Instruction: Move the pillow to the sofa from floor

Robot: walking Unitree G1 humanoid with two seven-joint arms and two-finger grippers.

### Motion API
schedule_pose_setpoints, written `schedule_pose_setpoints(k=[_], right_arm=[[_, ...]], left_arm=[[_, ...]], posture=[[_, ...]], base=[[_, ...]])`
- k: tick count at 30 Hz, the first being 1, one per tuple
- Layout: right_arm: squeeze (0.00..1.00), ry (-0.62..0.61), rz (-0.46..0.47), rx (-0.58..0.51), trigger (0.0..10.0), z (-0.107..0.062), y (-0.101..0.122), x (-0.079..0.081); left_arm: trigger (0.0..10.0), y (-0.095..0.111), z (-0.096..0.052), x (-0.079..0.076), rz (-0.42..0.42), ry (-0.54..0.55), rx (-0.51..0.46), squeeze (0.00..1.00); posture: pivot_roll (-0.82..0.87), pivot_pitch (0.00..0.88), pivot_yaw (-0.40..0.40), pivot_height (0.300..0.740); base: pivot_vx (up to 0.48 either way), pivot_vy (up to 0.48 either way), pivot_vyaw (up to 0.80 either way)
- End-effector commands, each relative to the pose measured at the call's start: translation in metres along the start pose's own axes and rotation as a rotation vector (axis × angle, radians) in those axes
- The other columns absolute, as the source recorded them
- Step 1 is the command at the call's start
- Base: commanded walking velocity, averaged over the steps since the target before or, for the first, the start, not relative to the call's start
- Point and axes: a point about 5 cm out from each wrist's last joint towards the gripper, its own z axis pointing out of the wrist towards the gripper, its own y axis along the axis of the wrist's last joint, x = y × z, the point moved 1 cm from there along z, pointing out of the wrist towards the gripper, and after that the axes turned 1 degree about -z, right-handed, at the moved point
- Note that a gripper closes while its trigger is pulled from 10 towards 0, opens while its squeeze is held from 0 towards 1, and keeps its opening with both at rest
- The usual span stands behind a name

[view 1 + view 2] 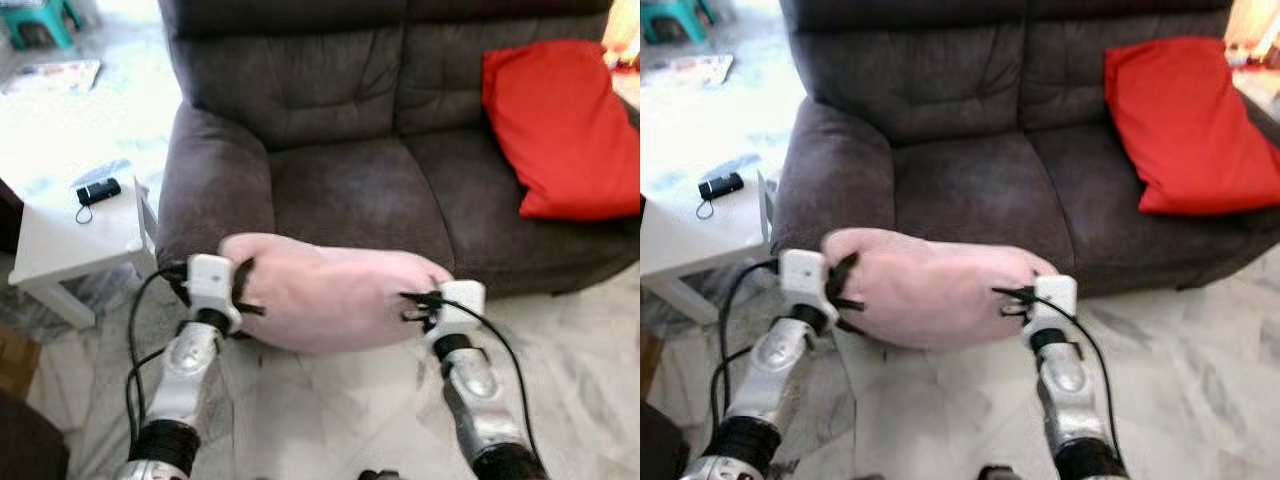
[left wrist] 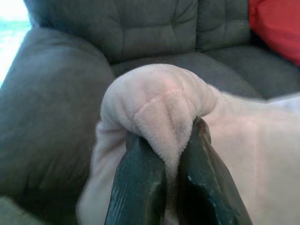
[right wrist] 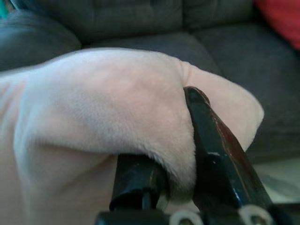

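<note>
left wrist: pincer (image 2: 171,157) clamped on pillow (image 2: 234,140)

Fleecy matt pink pillow (image 1: 335,292), suede-like grey sofa (image 1: 330,130), glossy marbled floor (image 1: 570,380)

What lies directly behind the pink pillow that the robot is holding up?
Behind the pink pillow is the grey sofa, its left seat cushion bare. The pillow hides the seat's front edge. Left gripper and right gripper pinch its ends.

The right end effector (image 3: 180,154) pinches a fold of the pink pillow (image 3: 103,103) between its two black fingers (image 3: 220,154). Behind the pillow is the grey sofa (image 3: 140,21), with a red cushion (image 3: 281,16) on it.
</note>
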Motion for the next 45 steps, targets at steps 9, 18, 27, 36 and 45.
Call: schedule_pose_setpoints(k=[9, 18, 27, 36, 45], right_arm=[[0.0, 0.053, 0.002, -0.096, 10.0, 0.006, 0.02, 0.012], [0.0, 0.044, -0.005, -0.261, 10.0, 0.011, 0.058, 0.006], [0.0, 0.057, -0.029, -0.39, 10.0, 0.016, 0.097, 0.009], [0.0, 0.076, -0.053, -0.393, 10.0, 0.014, 0.099, 0.016], [0.0, 0.089, -0.03, -0.402, 10.0, 0.013, 0.102, 0.019]], left_arm=[[10.0, 0.019, 0.003, -0.006, 0.008, -0.005, -0.088, 0.0], [10.0, 0.069, -0.001, -0.006, 0.094, 0.023, -0.295, 0.0], [10.0, 0.097, 0.0, -0.008, 0.143, 0.04, -0.383, 0.0], [10.0, 0.099, 0.0, -0.008, 0.142, 0.046, -0.38, 0.0], [10.0, 0.101, 0.002, -0.007, 0.141, 0.047, -0.38, 0.0]], posture=[[0.08, 0.117, -0.002, 0.74], [0.09, 0.117, 0.002, 0.74], [0.09, 0.114, 0.003, 0.74], [0.09, 0.114, 0.003, 0.74], [0.09, 0.116, 0.004, 0.74]], base=[[0.0, 0.0, 0.0], [0.0, 0.0, 0.0], [0.0, 0.0, 0.0], [0.215, 0.0, 0.38], [0.321, 0.0, 0.06]])
